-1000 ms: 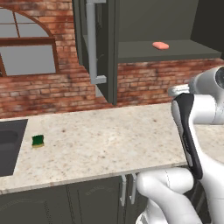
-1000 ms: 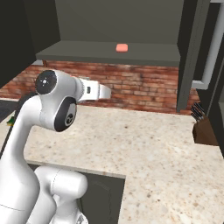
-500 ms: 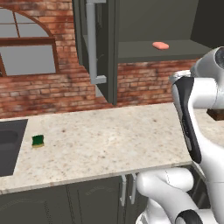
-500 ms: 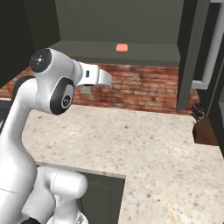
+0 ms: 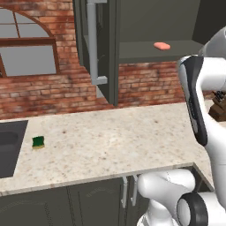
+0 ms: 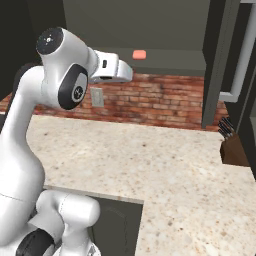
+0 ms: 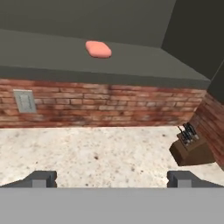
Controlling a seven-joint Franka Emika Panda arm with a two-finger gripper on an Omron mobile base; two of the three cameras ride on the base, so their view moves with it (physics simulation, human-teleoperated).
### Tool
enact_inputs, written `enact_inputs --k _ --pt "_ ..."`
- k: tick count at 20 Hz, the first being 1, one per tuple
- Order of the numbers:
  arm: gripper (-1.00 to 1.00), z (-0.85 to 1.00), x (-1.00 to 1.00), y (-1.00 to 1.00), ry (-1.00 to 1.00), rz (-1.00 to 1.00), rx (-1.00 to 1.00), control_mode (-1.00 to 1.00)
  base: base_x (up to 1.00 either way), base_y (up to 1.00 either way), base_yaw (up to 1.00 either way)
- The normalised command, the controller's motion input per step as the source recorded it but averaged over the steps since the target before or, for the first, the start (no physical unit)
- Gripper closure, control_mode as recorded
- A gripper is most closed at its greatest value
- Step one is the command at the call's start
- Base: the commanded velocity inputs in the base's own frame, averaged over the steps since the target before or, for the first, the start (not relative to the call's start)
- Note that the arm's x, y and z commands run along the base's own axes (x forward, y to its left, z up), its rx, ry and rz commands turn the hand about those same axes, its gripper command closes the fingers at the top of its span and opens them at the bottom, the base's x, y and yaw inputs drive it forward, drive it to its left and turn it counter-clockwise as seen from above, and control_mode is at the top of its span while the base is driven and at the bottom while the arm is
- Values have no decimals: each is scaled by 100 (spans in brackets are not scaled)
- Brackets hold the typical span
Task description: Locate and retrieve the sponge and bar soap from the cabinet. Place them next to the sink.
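The salmon-pink bar soap (image 5: 162, 45) (image 6: 139, 54) (image 7: 98, 49) lies on the open cabinet's shelf (image 5: 145, 56) (image 7: 52, 61). On the counter, the green-and-yellow sponge (image 5: 38, 141) rests just right of the dark sink (image 5: 9, 150). My gripper (image 7: 112, 179) is open, its two dark fingertips (image 7: 41, 178) wide apart with nothing between them. It hangs over the counter, facing the brick wall, below and in front of the shelf. The soap is ahead of it, higher up and slightly left in the hand view.
The cabinet door (image 5: 103, 48) with its long silver handle (image 5: 92, 39) stands open left of the shelf. A knife block (image 6: 234, 147) (image 7: 192, 146) stands on the counter at the right. A wall outlet (image 7: 24, 100) is on the brick wall.
The arm has risen and the hand has lifted closer to shelf height. The soap and the sponge have not moved.
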Motion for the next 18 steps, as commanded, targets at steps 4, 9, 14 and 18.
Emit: enact_inputs --k 4,9,14,18 --pt "-100 14 41 -9 2 0 5 -100 0 0 0" --pt "-100 11 36 -3 0 0 6 -100 0 0 0" --pt "-100 -7 46 1 -6 0 2 -100 0 0 0" --pt "-100 0 35 0 -22 0 4 -100 0 0 0"
